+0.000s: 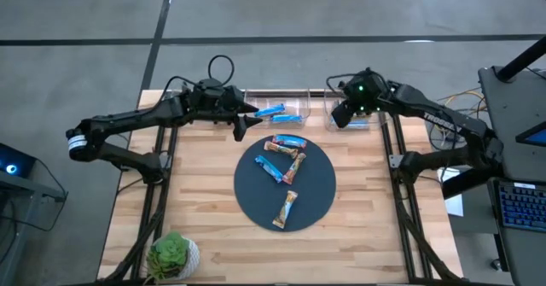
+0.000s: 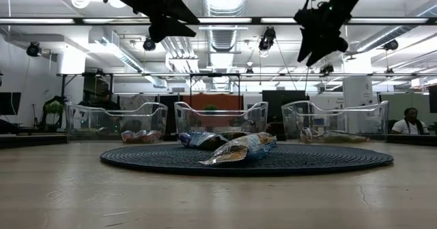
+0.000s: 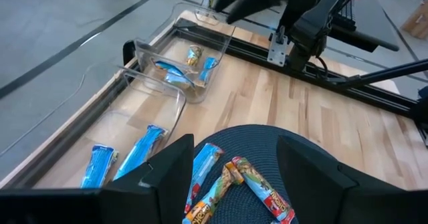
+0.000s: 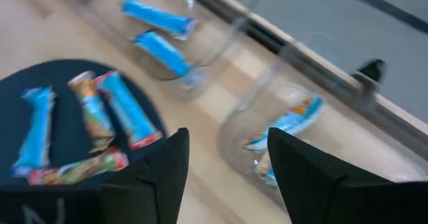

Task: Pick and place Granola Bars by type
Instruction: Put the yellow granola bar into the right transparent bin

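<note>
Hovering: left gripper (image 1: 248, 115) open, empty | right gripper (image 1: 339, 118) open | Granola Bars (image 1: 284, 162) on mat (image 1: 316, 192)

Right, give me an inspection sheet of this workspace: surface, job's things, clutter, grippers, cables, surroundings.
Surface: pale wooden table carrying a dark round woven mat.
Job's things: five shiny wrapped granola bars on the mat; two bright blue bars in the clear middle bin; more bars in the clear right bin.
Clutter: small green potted plant at a table corner.
Grippers: left gripper open, raised beside the middle bin; right gripper open, above the right bin.
Cables: black cable loop on the left arm; coloured wires by the right arm.
Surroundings: seated person far behind; keyboard beside the table.
</note>
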Robot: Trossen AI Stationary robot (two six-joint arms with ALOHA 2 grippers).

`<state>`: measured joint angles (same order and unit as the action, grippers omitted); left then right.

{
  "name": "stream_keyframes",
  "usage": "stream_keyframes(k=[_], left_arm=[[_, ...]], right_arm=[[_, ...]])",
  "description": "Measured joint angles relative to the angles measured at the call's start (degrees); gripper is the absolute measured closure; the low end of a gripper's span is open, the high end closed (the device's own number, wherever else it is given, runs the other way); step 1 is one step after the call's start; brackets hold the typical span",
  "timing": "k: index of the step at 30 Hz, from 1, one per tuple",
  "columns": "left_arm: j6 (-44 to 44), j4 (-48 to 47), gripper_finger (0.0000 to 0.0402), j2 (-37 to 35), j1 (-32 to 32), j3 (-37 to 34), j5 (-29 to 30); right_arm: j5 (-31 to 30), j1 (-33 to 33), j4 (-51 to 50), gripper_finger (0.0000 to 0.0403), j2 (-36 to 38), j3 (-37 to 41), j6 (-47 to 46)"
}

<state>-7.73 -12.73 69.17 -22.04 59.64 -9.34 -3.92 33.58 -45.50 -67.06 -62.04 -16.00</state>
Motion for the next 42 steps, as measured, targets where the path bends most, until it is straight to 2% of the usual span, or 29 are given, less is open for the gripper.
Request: stream_keyframes(k=[18, 42], left_arm=[[-0.76, -2.34, 0.0205, -1.09, 0.00, 0.02, 0.02], [-0.98, -2.51, 0.0205, -1.92, 0.00, 0.02, 0.00]], right_arm=[[1.44, -21.84, 10.06, 0.0209, -0.10, -0.09, -3.05], [1.69, -34.85, 13.86, 0.0209, -2.41, -0.09, -1.87]])
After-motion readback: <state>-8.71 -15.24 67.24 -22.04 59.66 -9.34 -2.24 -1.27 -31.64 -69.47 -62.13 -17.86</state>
